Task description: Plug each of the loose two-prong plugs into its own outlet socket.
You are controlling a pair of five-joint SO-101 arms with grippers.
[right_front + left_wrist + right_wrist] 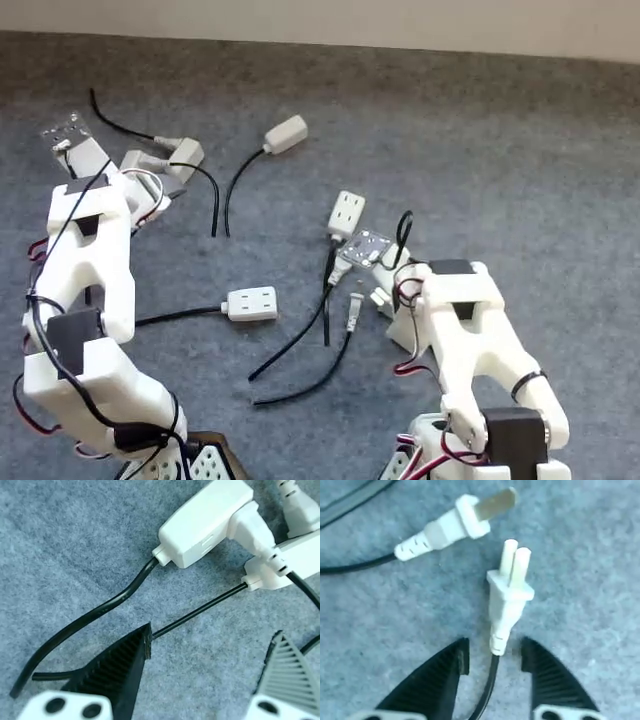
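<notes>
- High view: on the grey carpet [520,150], one outlet socket [287,133] towards the far edge, a second socket [346,213] mid-carpet and a third socket [252,303] nearer the front edge, the first and third on black cords. Loose plugs [338,268] lying just in front of the second socket, close by the right arm [455,310]. Left arm [90,250] stretched towards the far-left corner, over a fourth socket [182,152].
- Left wrist view: left gripper [210,655] spread open and holding nothing, above bare carpet and a thin cord. Just beyond it, the fourth socket [205,522] with a white plug [250,525] against its face, seated by the look of it.
- Right wrist view: right gripper [492,660] open, one finger either side of the cord just behind the nearer plug [507,597], prongs pointing away. Other plug [462,522] near, but apart.
- Step in hand, as judged: picking up a loose plug with the right gripper.
- Next move calls for closing on the plug's body rather than its cord, then lifting, turning the prongs towards a free socket and lining them up with the slots before pushing.
</notes>
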